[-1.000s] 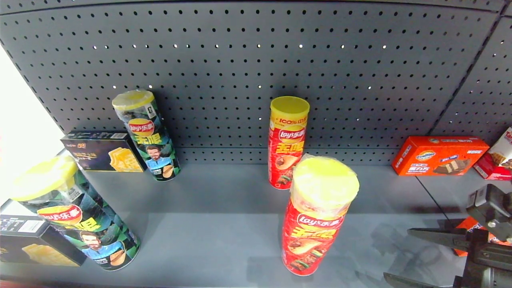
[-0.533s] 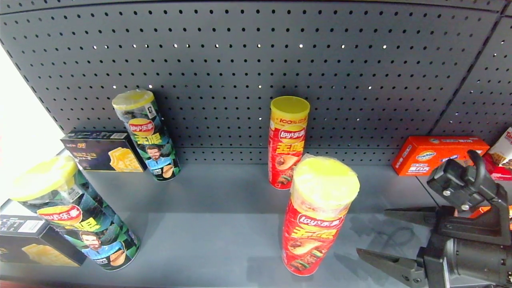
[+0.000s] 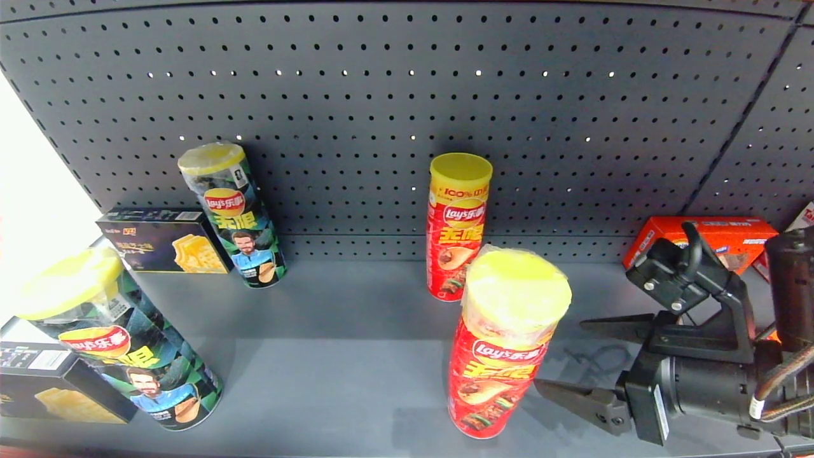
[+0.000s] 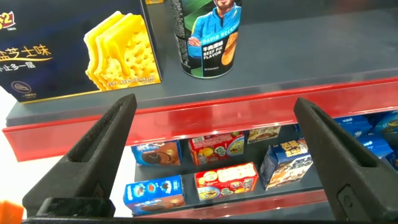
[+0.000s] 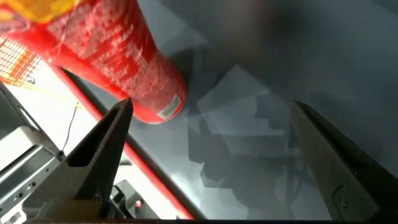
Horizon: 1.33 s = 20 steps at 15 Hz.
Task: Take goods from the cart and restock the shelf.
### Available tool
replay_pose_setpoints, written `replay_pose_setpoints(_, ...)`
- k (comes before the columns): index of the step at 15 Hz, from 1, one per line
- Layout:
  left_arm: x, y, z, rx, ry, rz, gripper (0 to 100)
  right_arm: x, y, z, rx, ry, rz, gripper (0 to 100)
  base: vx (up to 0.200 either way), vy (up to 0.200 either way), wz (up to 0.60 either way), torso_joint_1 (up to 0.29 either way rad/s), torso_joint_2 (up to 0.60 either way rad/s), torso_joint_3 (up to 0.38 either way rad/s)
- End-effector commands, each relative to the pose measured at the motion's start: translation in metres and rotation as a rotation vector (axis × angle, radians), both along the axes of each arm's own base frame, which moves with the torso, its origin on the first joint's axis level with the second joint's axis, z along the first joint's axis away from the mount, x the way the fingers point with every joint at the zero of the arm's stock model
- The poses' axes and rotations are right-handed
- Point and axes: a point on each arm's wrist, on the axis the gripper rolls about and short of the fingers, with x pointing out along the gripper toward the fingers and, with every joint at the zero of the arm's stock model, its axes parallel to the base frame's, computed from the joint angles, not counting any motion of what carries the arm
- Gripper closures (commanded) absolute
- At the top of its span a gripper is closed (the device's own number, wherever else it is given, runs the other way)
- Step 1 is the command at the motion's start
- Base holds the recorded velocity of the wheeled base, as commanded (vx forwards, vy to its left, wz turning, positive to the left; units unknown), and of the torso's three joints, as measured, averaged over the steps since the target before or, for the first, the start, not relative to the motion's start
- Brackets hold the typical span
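Now both grippers are wide open at the shelf
Nearest, the right gripper [image 3: 559,354] is spread wide with nothing in it, just right of the front red can [image 3: 502,356], which stands up near the edge of the shelf [image 3: 356,331]. The left gripper [image 4: 214,102] is wide open too, low by the shelf's red lip, facing a green can [image 4: 208,37] and a dark box [image 4: 74,50]. Farther off stand the back red can [image 3: 459,222] and an orange box [image 3: 738,230]

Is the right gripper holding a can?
No, the right gripper is open and empty, beside the front red can.
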Motion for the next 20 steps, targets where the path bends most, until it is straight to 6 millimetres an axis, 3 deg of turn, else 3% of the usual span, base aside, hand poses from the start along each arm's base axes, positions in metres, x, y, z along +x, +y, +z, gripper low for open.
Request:
replay_pose_setpoints(1,0.000,0.000,0.000,0.000,0.001,0.000,0,0.009,0.008,0.000,-0.006,0.007,0.001,0,0.000,0.000,0.00,0.000,0.00,0.000)
replay_pose_setpoints(10,0.000,0.000,0.000,0.000,0.001,0.000,0,0.003,-0.001,-0.007,-0.021,0.005,-0.038,0,0.000,0.000,0.00,0.000,0.00,0.000)
replay_pose_setpoints(20,0.000,0.000,0.000,0.003,0.001,-0.001,0,0.016,0.009,-0.002,-0.014,-0.003,-0.039,0,0.000,0.000,0.00,0.000,0.00,0.000)
